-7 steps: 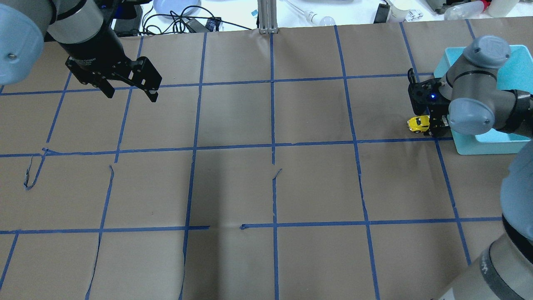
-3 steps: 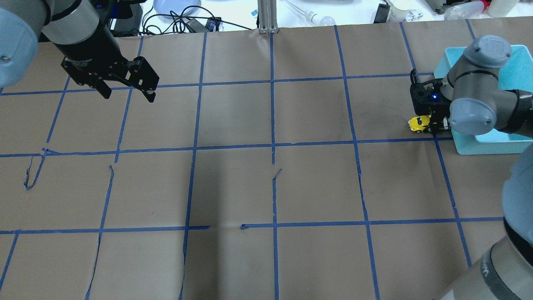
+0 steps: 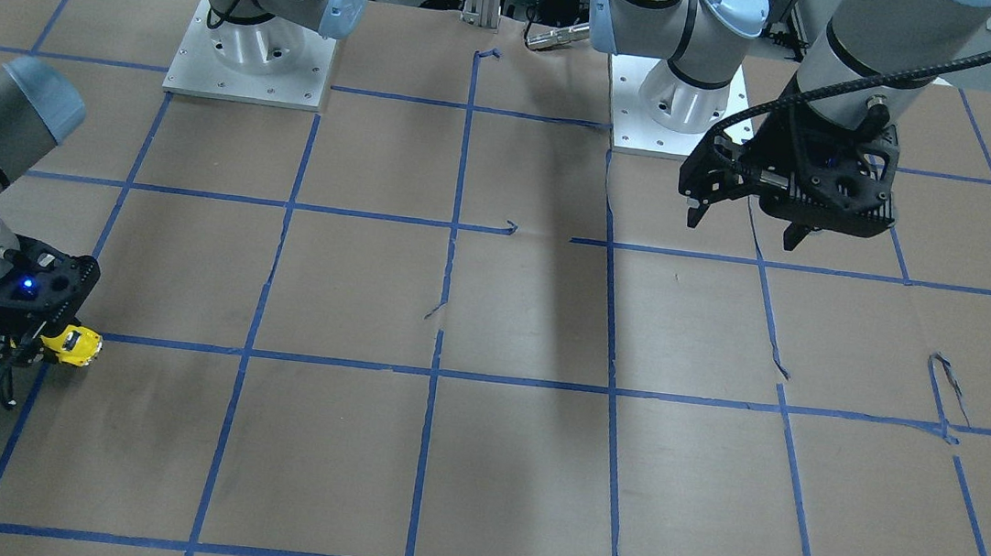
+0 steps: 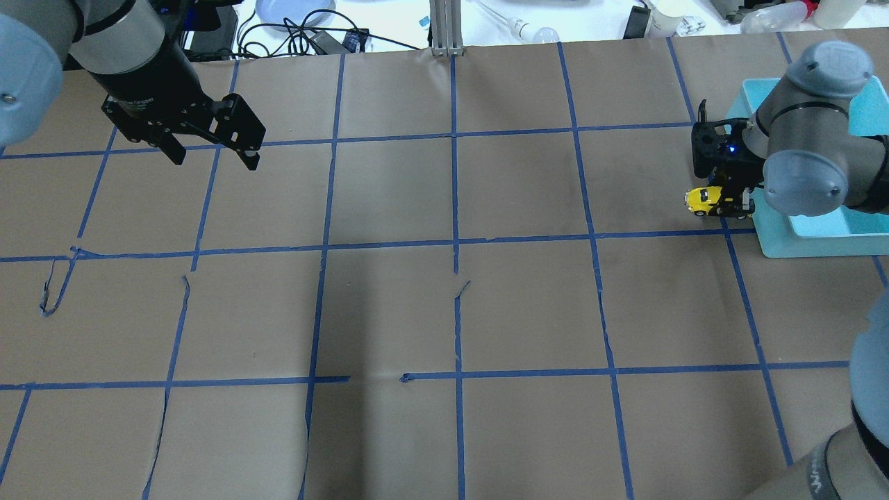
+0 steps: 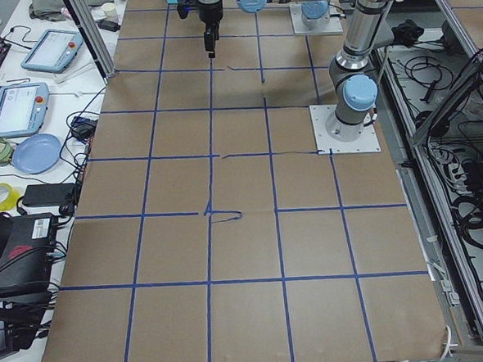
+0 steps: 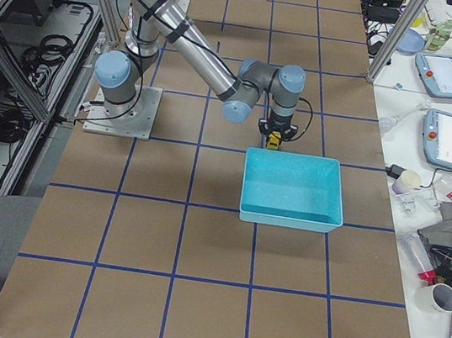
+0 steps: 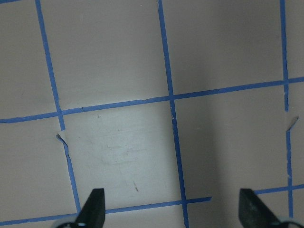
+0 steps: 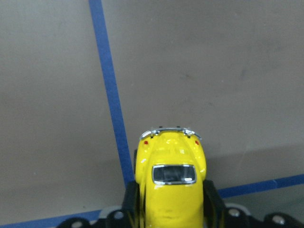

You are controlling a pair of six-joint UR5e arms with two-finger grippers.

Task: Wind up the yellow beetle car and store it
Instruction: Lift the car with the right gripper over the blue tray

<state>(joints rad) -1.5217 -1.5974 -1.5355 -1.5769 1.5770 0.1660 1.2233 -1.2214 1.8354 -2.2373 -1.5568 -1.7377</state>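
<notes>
Overhead exterior: teal bin (image 4: pixel 806 246) near yellow beetle car (image 4: pixel 703 198)

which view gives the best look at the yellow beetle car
The right wrist-mounted view: the yellow beetle car fills the lower centre, bumper and window sharp, fingers on both sides. Overhead and front-facing views show only a small yellow speck beside the teal bin; exterior right, tinier; the rest, nothing.

Bin-side end of the car (image 4: pixel 703 198) hidden by the right gripper (image 4: pixel 730 201), just beside the bin (image 4: pixel 819 244), bin cut off at the overhead view's edge and partly under the right arm (image 4: pixel 809 167), left gripper (image 7: pixel 172 204) well apart from the bin, only fingertips showing in its wrist view
</notes>
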